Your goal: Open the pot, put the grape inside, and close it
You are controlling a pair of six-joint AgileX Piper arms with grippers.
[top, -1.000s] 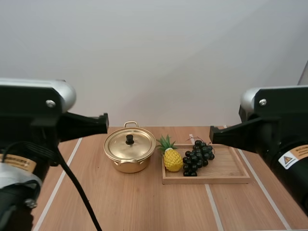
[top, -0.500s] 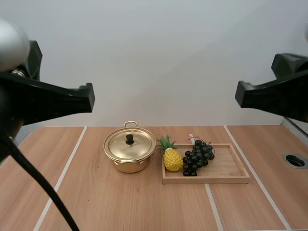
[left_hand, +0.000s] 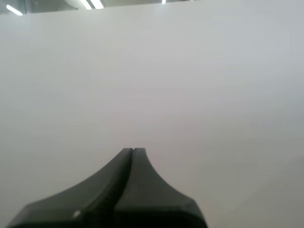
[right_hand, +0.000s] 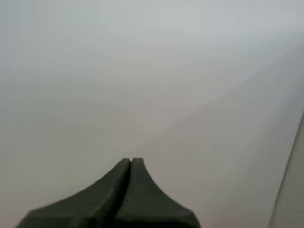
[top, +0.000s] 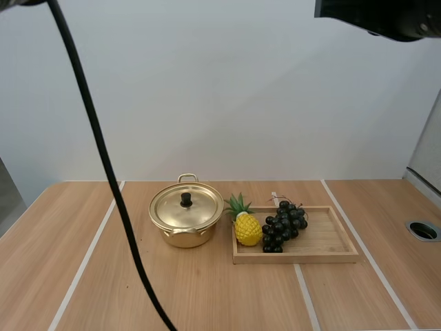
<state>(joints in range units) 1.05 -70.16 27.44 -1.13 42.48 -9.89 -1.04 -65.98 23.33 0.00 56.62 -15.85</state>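
As the high view looks down over the wooden surface (top: 207,296), the golden pot (top: 180,238) stands upright a little left of the middle. Its lid (top: 171,211) sits flat on the rim and its black knob (top: 186,200) points up. Two small loop handles show on the pot, one at the far side and one at the near side. Just to the right of the pot lies the wooden tray (top: 324,243), its long side running across the surface. A yellow toy pineapple (top: 247,229) with green leaves stands at the tray's left end, close to the pot but apart from it. The bunch of dark grapes (top: 282,226) lies in the left half of the tray, touching the pineapple's right side. Pale lines run over the surface toward its far edge, and a round hole (top: 422,229) sits near its right edge. A dark part of my right arm (top: 386,14) crosses the upper edge, high above the tray.

Seen from the left wrist, the left tool (left_hand: 132,151) has both black fingers pressed together into one dark wedge, pinching nothing, and it points at a plain pale wall (left_hand: 190,71).

Seen from the right wrist, the right tool (right_hand: 130,160) is likewise pressed together into a single wedge with nothing between the tips, and it faces the same kind of pale wall.
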